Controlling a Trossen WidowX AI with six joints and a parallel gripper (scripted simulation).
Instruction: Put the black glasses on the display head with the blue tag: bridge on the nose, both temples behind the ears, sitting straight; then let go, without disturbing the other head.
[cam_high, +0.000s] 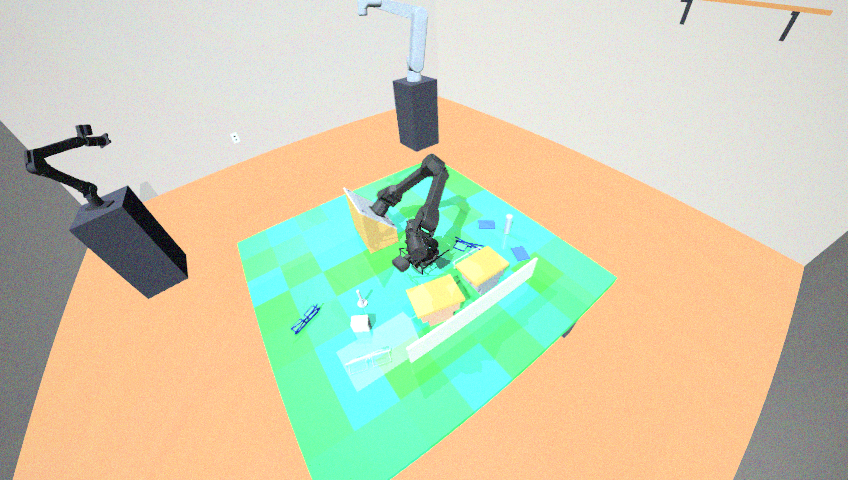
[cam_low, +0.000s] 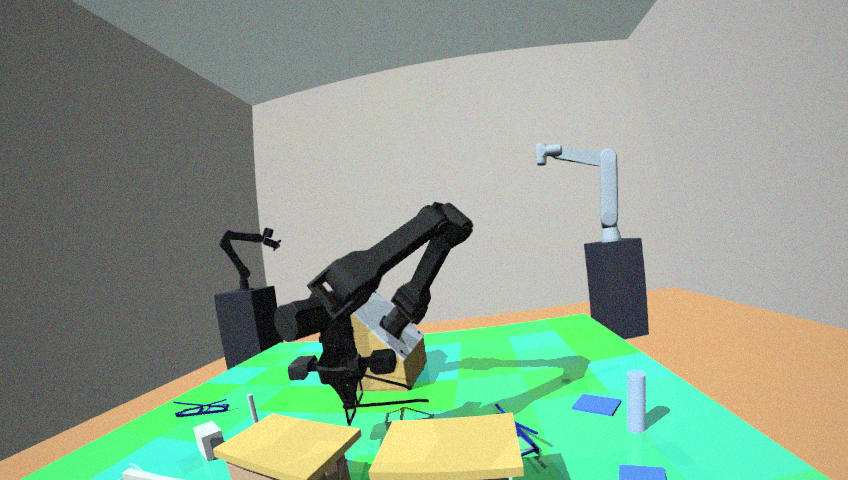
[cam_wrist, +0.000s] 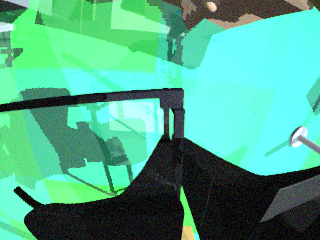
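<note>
Pale walls (cam_high: 624, 118) (cam_low: 446, 178) meet a darker grey wall (cam_high: 815, 356) (cam_low: 148, 208). The floor (cam_high: 684, 356) (cam_low: 714, 303) is orange. High on one wall is an orange board (cam_high: 767, 5), perhaps a shelf, with dark supports. A white socket (cam_high: 235, 137) sits lower.

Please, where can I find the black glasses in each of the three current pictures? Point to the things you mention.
Top: the black glasses (cam_high: 437, 262) (cam_low: 391, 403) (cam_wrist: 90, 98) are near the centre, under the gripper (cam_high: 421, 268) (cam_low: 349, 405) (cam_wrist: 170, 140).
Exterior: below centre, at the fingertips, behind the yellow-topped blocks (cam_high: 436, 297) (cam_low: 291, 437).
Wrist: left and centre, dark frame reaching the fingers.
Shared landmark: the gripper, closed on the glasses.
</note>
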